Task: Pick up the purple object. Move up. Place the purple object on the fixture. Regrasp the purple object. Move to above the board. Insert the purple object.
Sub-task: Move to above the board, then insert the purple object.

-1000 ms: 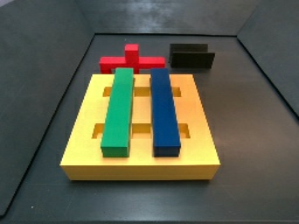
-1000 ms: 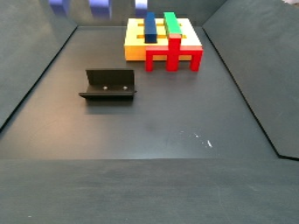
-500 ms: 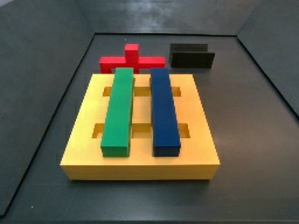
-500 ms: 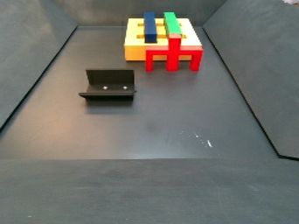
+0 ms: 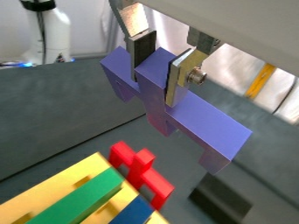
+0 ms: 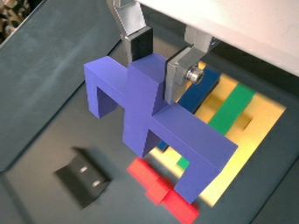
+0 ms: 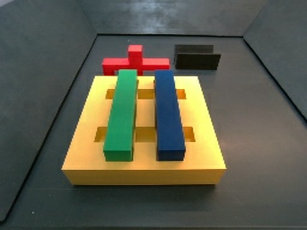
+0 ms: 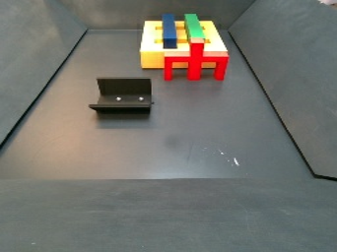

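My gripper [image 5: 158, 74] is shut on the raised centre post of the purple object [image 5: 187, 118], a bridge-shaped block hanging in the air with its three legs pointing down. Both wrist views show it held [image 6: 152, 114] high over the floor, with the gripper [image 6: 156, 68] above it. Below lie the yellow board [image 6: 232, 162] and the black fixture [image 6: 86, 175]. In both side views the board [image 7: 84, 157] [image 8: 152, 54] and the fixture [image 7: 198, 57] [image 8: 122, 96] rest on the floor. Neither side view shows the gripper or the purple object.
A green bar [image 7: 121, 112] and a blue bar [image 7: 170, 112] sit in the board's slots. A red cross-shaped block [image 7: 135, 62] [image 8: 198, 64] stands against the board's edge nearest the fixture. Dark walls enclose the floor.
One second ago three bluish tips showed at the top edge of a side view; they have gone up out of the frame. Board, fixture and red block have not moved.
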